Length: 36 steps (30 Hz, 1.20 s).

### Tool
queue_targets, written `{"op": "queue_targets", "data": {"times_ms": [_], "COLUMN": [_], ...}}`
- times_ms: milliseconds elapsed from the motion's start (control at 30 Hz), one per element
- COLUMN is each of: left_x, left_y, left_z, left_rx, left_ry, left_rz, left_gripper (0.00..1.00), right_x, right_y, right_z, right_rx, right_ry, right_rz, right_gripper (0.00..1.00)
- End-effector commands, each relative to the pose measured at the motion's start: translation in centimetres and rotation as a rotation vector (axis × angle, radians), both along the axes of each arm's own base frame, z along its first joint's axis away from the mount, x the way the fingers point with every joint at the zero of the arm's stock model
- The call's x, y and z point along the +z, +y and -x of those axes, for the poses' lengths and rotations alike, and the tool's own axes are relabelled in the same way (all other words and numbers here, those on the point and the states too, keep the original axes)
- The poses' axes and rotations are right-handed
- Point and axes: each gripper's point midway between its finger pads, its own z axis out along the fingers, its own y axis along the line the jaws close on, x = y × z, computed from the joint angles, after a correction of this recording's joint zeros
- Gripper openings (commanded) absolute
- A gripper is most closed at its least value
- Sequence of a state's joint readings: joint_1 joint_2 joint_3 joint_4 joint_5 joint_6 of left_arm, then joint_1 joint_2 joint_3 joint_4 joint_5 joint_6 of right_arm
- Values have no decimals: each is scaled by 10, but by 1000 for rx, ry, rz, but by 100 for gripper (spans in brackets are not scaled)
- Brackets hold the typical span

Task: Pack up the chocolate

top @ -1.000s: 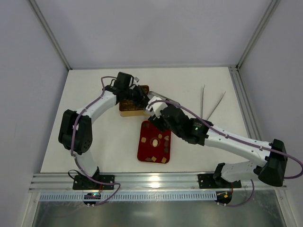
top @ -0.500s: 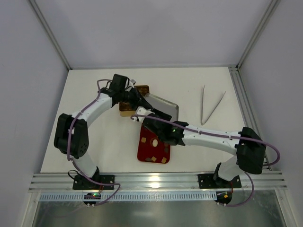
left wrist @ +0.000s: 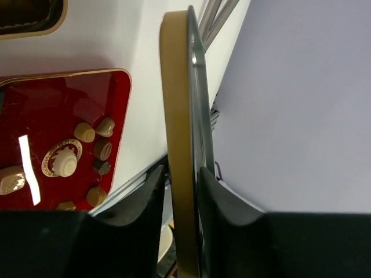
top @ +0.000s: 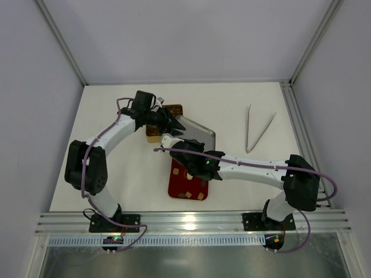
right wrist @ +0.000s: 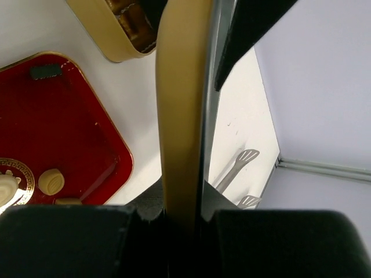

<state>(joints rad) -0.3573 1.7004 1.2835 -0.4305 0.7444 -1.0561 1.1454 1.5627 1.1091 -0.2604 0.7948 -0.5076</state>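
Small tan, brown, cream chocolate pieces [left wrist: 102, 149], apparently loose, dot red tray [left wrist: 52, 98].

Two robot arms, each ending in one gripper: left gripper [left wrist: 182, 194] and right gripper [right wrist: 182, 200]. One gold-edged lid [top: 197, 132], frame centre, gripped by the right gripper only. One gold box [top: 153, 136]. One red tray [top: 175, 182]. Chocolate [left wrist: 84, 132]: at least eight pieces countable on the tray in the left wrist view; those in the box too hidden to count. One pair of metal tongs [top: 248, 127], upper right, with two blades.
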Motion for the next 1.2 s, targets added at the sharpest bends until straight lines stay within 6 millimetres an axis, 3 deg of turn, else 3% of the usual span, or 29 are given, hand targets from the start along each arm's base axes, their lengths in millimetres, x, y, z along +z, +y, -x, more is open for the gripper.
{"op": "queue_targets", "data": {"times_ms": [0,33,133,233,467,600,700,967,1100,1167], "left_x": [33,38,43,52,77,113,128,148,150,155], "left_y": [2,3,8,16,51,70,89,121,139,148], "left_z": [0,-2,-10,-23,-67,-90,-105,-122,-121,-116], "left_rx": [-34,-33,-12,22,128,184,247,350,422,456], "left_ry": [-128,-154,-198,-247,-340,-432,-474,-542,-576,-614], "left_rz": [48,46,28,11,-4,7,-6,-43,-106,-147], "left_gripper": [32,49,75,83,89,91,91,91,91,91], "right_x": [41,43,52,58,69,66,71,76,95,106], "right_y": [9,10,10,13,15,17,19,25,32,25], "right_z": [-12,-12,-10,-7,3,6,5,1,-16,-37], "right_rx": [-46,-48,-48,-33,-12,-5,-7,5,9,-12], "right_ry": [-82,-83,-75,-54,14,56,76,154,259,315], "right_rz": [-139,-147,-172,-202,-277,-279,-301,-392,-574,-690], "right_gripper": [4,4,4,4,4,4,4,4,4,4]}}
